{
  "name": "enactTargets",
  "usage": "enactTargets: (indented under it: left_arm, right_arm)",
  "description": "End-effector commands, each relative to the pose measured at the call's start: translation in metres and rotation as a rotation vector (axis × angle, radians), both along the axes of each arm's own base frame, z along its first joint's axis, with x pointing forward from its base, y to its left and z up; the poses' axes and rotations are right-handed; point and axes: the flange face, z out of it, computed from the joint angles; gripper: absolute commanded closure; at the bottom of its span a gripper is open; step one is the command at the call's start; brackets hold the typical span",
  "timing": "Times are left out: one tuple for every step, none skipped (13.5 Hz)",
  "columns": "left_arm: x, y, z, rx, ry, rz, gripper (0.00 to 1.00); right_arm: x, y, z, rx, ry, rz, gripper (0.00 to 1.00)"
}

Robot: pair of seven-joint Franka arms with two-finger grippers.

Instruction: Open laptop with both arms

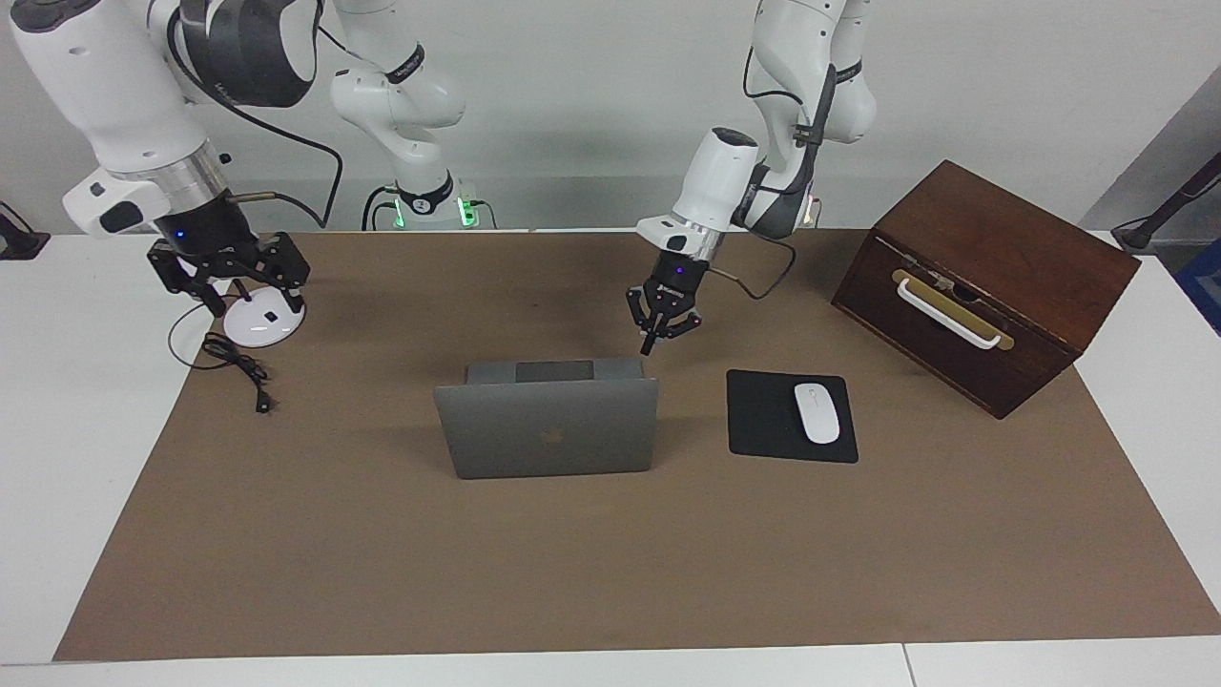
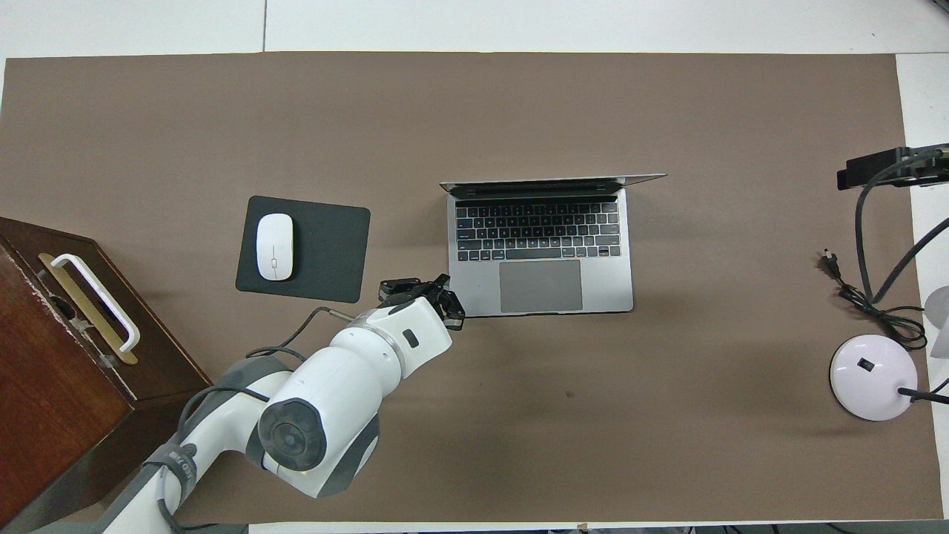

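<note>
The silver-grey laptop [image 1: 548,429] stands open at the middle of the brown mat, lid upright, with its keyboard deck [image 2: 541,252] facing the robots. My left gripper [image 1: 650,345] hangs shut with nothing in it, just above the deck's corner nearest the mousepad and not touching it. The overhead view shows this left gripper [image 2: 443,295] over that same corner. My right gripper [image 1: 250,291] is open and empty, raised high at the right arm's end of the table, well away from the laptop.
A black mousepad [image 1: 763,420] with a white mouse [image 1: 817,412] lies beside the laptop toward the left arm's end. A dark wooden box [image 1: 992,277] with a white handle stands past it. A white lamp base [image 2: 869,377] and a black cable [image 2: 864,300] lie at the right arm's end.
</note>
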Motion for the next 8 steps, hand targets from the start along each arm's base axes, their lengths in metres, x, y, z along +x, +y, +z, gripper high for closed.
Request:
enactTargets:
  left_arm:
    - [0.007,0.017,0.028,0.018,0.056,0.023,1.0]
    - [0.013,0.024,0.041,0.03,0.079,0.033,1.0]
    - [0.021,0.031,0.06,0.046,0.113,0.043,1.0]
    - [0.035,0.046,0.081,0.07,0.147,0.06,1.0]
    - [0.047,0.057,0.104,0.109,0.18,0.038,1.0]
    - [0.06,0.075,0.124,0.141,0.218,0.034,1.0]
    - [0.069,0.092,0.137,0.167,0.251,0.034,1.0]
    - [0.071,0.097,0.148,0.183,0.257,0.006,1.0]
  right_arm:
    - [-0.007,-0.004,0.006,-0.022,0.004,0.017,0.0]
    - [-0.01,-0.003,0.008,-0.021,0.007,0.015,0.0]
    - [-0.011,-0.003,0.008,-0.019,0.008,0.015,0.0]
    - [-0.011,-0.003,0.007,-0.019,0.009,0.015,0.0]
    - [-0.011,-0.003,0.008,-0.019,0.009,0.017,0.0]
    - [-0.013,-0.002,0.009,-0.017,0.017,0.016,0.0]
    - [-0.016,-0.001,0.01,-0.017,0.031,0.016,0.0]
    - [-0.018,-0.001,0.011,-0.014,0.037,0.012,0.0]
